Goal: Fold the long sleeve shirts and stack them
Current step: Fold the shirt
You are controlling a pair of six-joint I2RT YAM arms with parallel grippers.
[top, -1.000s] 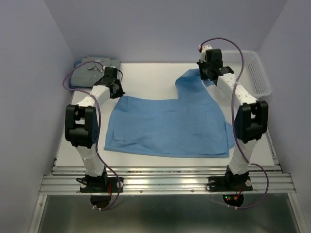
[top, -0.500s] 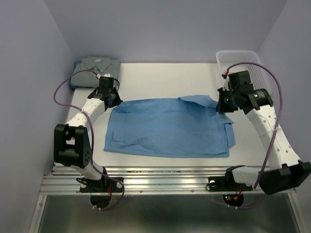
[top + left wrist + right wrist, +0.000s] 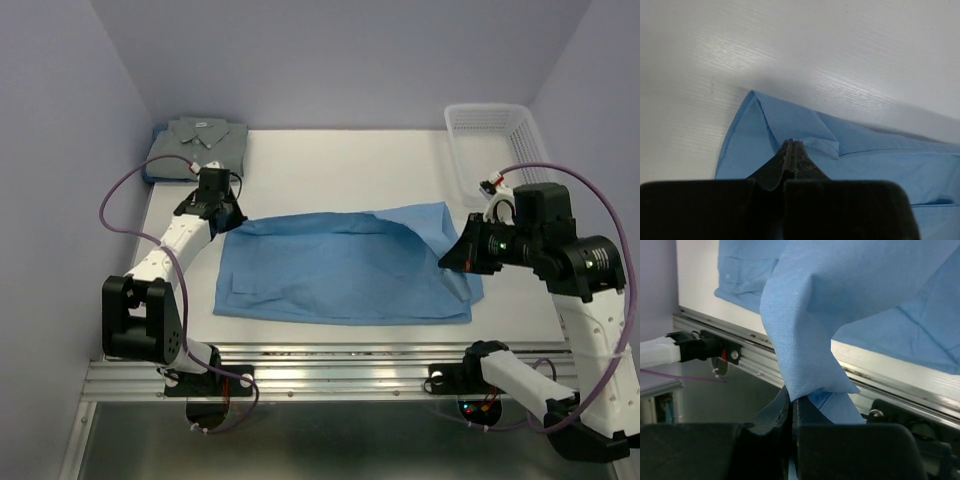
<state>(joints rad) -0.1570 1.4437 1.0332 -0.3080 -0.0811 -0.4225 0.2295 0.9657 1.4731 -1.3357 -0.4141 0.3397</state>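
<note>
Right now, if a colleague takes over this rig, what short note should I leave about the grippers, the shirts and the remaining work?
Left gripper: shut on the far-left corner of the light sky-blue cloth shirt.
Right gripper: shut on its right edge, lifted off the white table.
Grey-green collared shirt: folded, at the far-left corner.
Done: that one and a blue one under it, folded and stacked.
To do: finish folding the blue shirt, add it to the stack.

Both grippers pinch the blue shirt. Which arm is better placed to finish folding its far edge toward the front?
Right, probably. The right gripper is shut on a lifted fold of the blue shirt, partway forward above its right edge. The left gripper pinches the far left corner, down low.
</note>
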